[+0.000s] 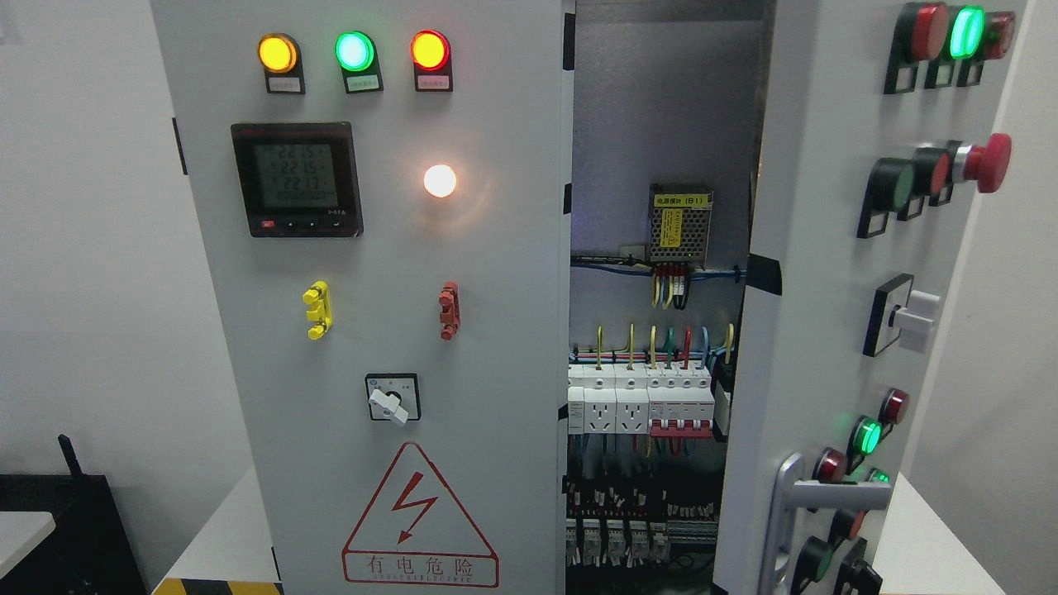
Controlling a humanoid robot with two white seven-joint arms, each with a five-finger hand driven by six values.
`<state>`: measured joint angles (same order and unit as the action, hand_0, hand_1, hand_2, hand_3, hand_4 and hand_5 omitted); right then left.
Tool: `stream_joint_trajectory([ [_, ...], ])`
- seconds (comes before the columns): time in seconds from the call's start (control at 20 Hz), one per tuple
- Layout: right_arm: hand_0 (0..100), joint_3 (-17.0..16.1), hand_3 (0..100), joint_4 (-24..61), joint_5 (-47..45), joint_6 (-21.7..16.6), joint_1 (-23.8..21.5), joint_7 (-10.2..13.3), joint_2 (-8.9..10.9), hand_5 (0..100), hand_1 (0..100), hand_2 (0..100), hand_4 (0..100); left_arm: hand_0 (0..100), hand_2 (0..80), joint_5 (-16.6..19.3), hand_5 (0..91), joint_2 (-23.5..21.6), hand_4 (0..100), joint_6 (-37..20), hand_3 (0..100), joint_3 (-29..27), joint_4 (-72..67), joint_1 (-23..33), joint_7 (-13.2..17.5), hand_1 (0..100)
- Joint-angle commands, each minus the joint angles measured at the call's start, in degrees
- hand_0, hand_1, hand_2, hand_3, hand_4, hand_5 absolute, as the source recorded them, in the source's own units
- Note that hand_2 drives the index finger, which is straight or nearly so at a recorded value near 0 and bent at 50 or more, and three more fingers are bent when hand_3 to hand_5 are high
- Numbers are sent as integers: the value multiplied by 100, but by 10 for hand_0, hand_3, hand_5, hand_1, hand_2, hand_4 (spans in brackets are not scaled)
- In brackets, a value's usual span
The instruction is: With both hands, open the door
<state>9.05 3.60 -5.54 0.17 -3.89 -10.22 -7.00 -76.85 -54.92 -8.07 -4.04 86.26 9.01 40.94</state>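
Observation:
A grey electrical cabinet fills the head view. Its left door (pixel 463 330) is closed flat and carries four lit lamps, a digital meter (pixel 296 178), a rotary switch (pixel 393 398) and a red lightning warning triangle (pixel 419 521). The right door (pixel 810 273) stands swung partly open toward me, its silver handle (pixel 806 504) low on its edge. Between the doors the interior (pixel 661 372) shows wiring, white sockets, breakers and a power supply. Neither of my hands is in view.
The open right door carries buttons, lamps and a red mushroom stop button (pixel 988 162) that stick outward. A black box (pixel 66 529) sits at the lower left. The cabinet stands on a white base (pixel 223 537) with a yellow-black striped edge.

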Motion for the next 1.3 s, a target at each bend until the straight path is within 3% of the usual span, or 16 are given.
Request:
stream_joint_trajectory([
  [0.0,383,0,0,0,0,1,2,2,6,0,0,0,0,0,0,-1411,0,-2944,0,-2,0,-35,1218,-469,475,0],
  [0.25,383,0,0,0,0,1,2,2,6,0,0,0,0,0,0,-1553,0,-3147,0,25,0,-35,1244,-1103,634,0],
  [0.45,383,0,0,0,0,1,2,2,-3,0,0,0,0,0,0,-1561,0,-3358,0,33,0,-35,1499,-1183,634,0],
  [0.75,383,0,0,0,0,1,-7,2,-3,0,0,0,0,0,0,-1588,0,-3279,0,375,0,289,1701,-1436,617,0],
  [0.85,383,0,0,0,0,1,2,2,-3,0,0,0,0,0,0,-1544,0,-3140,0,482,0,972,1701,-2014,608,0],
  [0.95,383,0,0,0,0,1,2,2,-3,0,0,0,0,0,0,-1395,0,-2833,0,499,0,2173,1596,-3137,599,0],
  [1.1,383,0,0,0,0,1,2,2,-3,0,0,0,0,0,0,-746,0,-2034,0,779,0,3731,1272,-4860,608,0],
  [1.25,383,0,0,0,0,1,2,2,6,0,0,0,0,0,0,-744,0,-1785,0,1210,0,4656,1112,-5909,608,0],
])
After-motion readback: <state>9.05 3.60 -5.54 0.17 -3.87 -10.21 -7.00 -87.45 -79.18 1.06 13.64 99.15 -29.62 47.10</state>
